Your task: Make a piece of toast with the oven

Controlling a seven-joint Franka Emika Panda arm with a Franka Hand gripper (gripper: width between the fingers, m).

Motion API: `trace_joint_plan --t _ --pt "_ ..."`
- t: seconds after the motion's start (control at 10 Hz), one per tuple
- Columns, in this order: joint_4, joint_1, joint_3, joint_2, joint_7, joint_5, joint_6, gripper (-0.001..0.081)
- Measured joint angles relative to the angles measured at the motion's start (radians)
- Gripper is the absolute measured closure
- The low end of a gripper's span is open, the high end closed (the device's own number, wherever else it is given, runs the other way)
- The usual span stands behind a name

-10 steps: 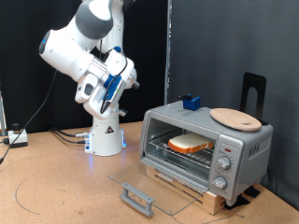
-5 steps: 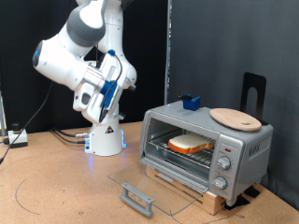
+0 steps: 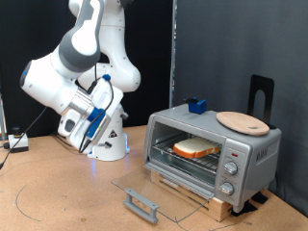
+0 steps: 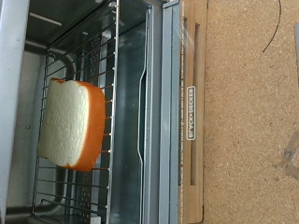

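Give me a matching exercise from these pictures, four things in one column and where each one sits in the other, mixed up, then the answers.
Things:
1. piece of toast
2. round wooden plate
3. oven
4. glass door

Places:
A. on top of the oven
B. folded down open, in front of the oven
C. on the wire rack inside the oven
D. on the wooden slatted base

Pairs: 1-C, 2-A, 3-D, 4-B

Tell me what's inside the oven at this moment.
The piece of toast lies flat on the wire rack inside the oven, whose glass door hangs open. No pincer is inside; the oven's far interior corners stay shadowed.
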Motion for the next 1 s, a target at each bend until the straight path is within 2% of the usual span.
trace_joint_plan --t 0.3,0.5,0.7,1.0 --pt "0.003 -0.002 -0.011 0.014 -0.014 0.001 -0.054 -0.0003" --pt "0.039 -0.010 -0.022 0.074 -0.019 -0.006 -0.055 -0.0003" --pt "0.107 -0.016 -0.036 0.158 -0.017 -0.020 -0.061 -0.0003" --pt "0.237 -0.037 -0.053 0.275 -0.014 -0.068 -0.125 -0.0003"
